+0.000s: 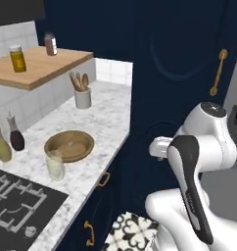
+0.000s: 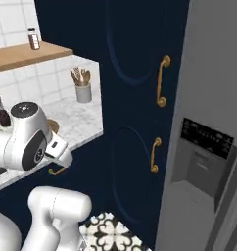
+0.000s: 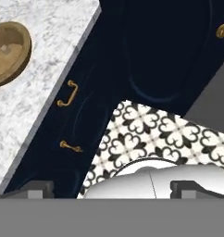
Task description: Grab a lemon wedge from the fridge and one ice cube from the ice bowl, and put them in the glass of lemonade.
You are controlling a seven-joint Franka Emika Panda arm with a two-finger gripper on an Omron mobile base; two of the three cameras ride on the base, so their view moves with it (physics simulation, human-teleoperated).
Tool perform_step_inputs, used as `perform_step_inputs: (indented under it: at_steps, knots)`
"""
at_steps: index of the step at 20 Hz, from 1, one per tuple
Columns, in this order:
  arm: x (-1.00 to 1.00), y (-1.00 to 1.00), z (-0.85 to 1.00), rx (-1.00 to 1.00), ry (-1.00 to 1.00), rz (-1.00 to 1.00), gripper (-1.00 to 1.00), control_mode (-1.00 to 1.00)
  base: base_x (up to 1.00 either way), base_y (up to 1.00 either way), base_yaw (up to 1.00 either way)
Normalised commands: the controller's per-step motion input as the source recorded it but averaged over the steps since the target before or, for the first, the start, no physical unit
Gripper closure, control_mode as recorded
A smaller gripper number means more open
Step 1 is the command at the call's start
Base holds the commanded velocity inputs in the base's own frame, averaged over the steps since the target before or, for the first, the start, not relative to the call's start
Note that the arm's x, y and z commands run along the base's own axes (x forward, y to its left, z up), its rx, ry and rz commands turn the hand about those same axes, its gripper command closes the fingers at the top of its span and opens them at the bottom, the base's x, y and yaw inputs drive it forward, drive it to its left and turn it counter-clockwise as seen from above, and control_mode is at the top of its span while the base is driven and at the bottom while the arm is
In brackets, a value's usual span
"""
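The grey fridge [image 2: 208,88] with its black dispenser panel [image 2: 206,138] stands at the right, its door shut; the lemon wedge is hidden. On the marble counter [image 1: 103,115], a clear glass of lemonade [image 1: 55,165] stands just in front of the wooden ice bowl [image 1: 69,145]. In the hand view the ice bowl [image 3: 7,53] sits at the upper left with a pale cube faintly showing inside. My gripper [image 3: 115,189] is open and empty, pointing down at the patterned floor, well off the counter's edge and apart from bowl, glass and fridge.
Two spouted bottles [image 1: 8,139] stand left of the bowl, and a utensil crock [image 1: 82,97] sits further back. A wooden shelf [image 1: 42,66] carries two jars. Tall navy cabinets with brass handles [image 2: 162,81] separate counter and fridge. A black cooktop [image 1: 15,203] lies at the near left.
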Motion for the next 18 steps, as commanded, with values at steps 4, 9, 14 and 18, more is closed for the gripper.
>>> perform_step_inputs:
  at_steps: [4,9,14,18]
  knots:
    - [0.0,0.0,0.0,0.0,0.0,0.0,-1.0,1.0,-0.24,-0.77,-0.63]
    - [0.0,0.0,0.0,0.0,0.0,0.0,-1.0,1.0,-0.34,-0.91,-0.49]
    - [0.0,0.0,0.0,0.0,0.0,0.0,-1.0,1.0,-0.22,-0.91,-0.38]
    - [0.0,0.0,0.0,0.0,0.0,0.0,-1.0,1.0,0.1,-0.36,-0.46]
